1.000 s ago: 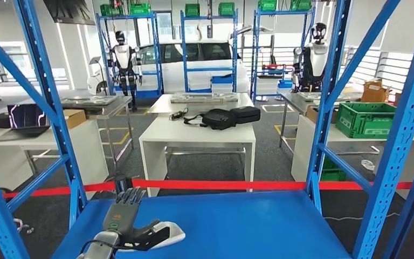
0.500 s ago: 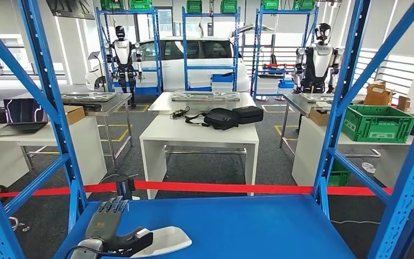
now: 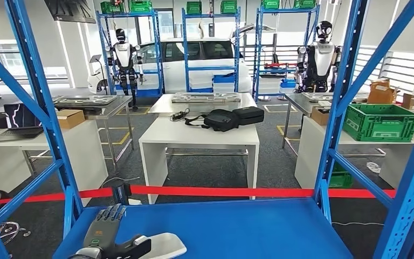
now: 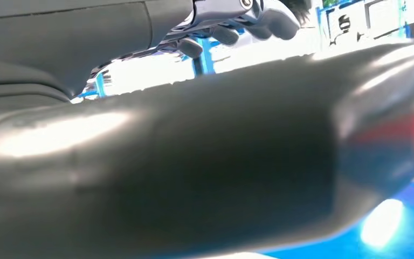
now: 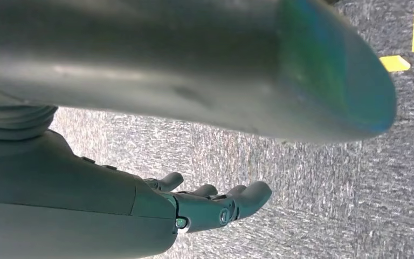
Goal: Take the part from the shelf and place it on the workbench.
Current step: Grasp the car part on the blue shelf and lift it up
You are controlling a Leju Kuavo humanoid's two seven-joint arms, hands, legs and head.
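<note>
Workshop floor beyond the blue shelf (image 3: 237, 226) holds white benches, further blue racks, a white car and two standing humanoid robots; a red tape runs across just behind the shelf deck.

Step in hand, as judged: the pick from the shelf. The part (image 3: 164, 245), a pale flat oval piece, lies on the shelf deck at its near left corner. The left hand (image 3: 108, 237) is at the part's left end, thumb laid over its edge and the fingers (image 3: 110, 215) extended forward, flat above the deck. Whether the thumb and fingers actually clamp the part cannot be told; the left wrist view is too close and blurred to settle it.

The right hand (image 5: 205, 208) hangs over grey carpet, fingers loosely apart, holding nothing.

Next move, as judged: confirm a firm hold, lift clear of the deck, then turn towards a tabletop without striking the shelf uprights.
</note>
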